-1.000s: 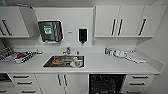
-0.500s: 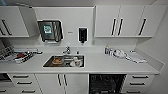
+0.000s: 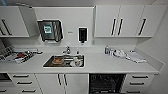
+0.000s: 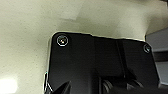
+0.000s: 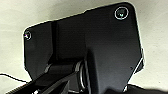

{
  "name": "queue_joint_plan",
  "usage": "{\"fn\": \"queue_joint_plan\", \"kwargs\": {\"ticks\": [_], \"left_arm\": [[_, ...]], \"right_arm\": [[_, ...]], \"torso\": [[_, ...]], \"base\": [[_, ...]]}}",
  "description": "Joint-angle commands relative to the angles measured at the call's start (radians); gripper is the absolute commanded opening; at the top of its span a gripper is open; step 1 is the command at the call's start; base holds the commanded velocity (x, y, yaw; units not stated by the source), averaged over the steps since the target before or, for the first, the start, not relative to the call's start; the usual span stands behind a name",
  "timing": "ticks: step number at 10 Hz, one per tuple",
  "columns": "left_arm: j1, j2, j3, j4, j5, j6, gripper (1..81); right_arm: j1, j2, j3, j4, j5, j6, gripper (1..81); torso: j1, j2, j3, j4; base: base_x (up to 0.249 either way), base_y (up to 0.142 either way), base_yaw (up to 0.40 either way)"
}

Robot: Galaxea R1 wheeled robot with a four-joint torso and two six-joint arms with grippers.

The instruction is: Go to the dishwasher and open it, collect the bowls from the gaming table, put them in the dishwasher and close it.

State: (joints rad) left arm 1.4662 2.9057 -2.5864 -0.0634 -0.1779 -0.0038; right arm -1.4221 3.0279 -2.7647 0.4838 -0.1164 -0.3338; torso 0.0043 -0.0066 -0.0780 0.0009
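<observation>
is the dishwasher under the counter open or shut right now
Open. In the head view the dishwasher shows a dark cavity with wire racks below the counter, right of the sink, where neighbouring units have white fronts.

White counter, white cabinets with dark handles; dishwasher interior dark.

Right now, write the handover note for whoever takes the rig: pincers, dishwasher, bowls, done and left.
Pincers: wrist views don't settle open or shut.
Dishwasher: under the counter, right of the sink; dark inside with racks showing, so it's open.
Bowls: none to be made out from here; dishes in the sink too blurred to name.
Done: reaching and opening.
Left: collecting bowls, loading, closing.
</observation>
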Motion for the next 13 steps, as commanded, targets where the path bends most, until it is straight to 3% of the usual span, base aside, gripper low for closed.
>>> {"fn": "queue_joint_plan", "kwargs": {"ticks": [1, 3, 5, 13], "left_arm": [[-0.048, -0.008, 0.0, 0.007, 0.049, -0.004, 81.1], [-0.048, -0.005, 0.0, 0.007, 0.049, -0.002, 81.1], [-0.048, -0.003, 0.0, 0.008, 0.049, -0.002, 81.1], [-0.046, 0.008, 0.0, 0.01, 0.047, 0.005, 81.1]], "right_arm": [[0.05, 0.001, 0.001, -0.007, -0.071, -0.005, 81.1], [0.05, 0.001, 0.001, -0.008, -0.071, -0.005, 81.1], [0.05, 0.001, 0.001, -0.011, -0.069, -0.005, 81.1], [0.048, 0.002, -0.001, -0.008, -0.069, -0.001, 81.1]], "torso": [[0.0, 0.0, 0.067, 0.0], [0.0, 0.001, 0.093, 0.0], [0.0, 0.001, 0.071, 0.0], [-0.002, 0.0, 0.088, 0.0]], "base": [[0.0, 0.0, 0.0], [0.0, 0.0, 0.0], [0.0, 0.0, 0.0], [0.0, 0.0, 0.0]]}}
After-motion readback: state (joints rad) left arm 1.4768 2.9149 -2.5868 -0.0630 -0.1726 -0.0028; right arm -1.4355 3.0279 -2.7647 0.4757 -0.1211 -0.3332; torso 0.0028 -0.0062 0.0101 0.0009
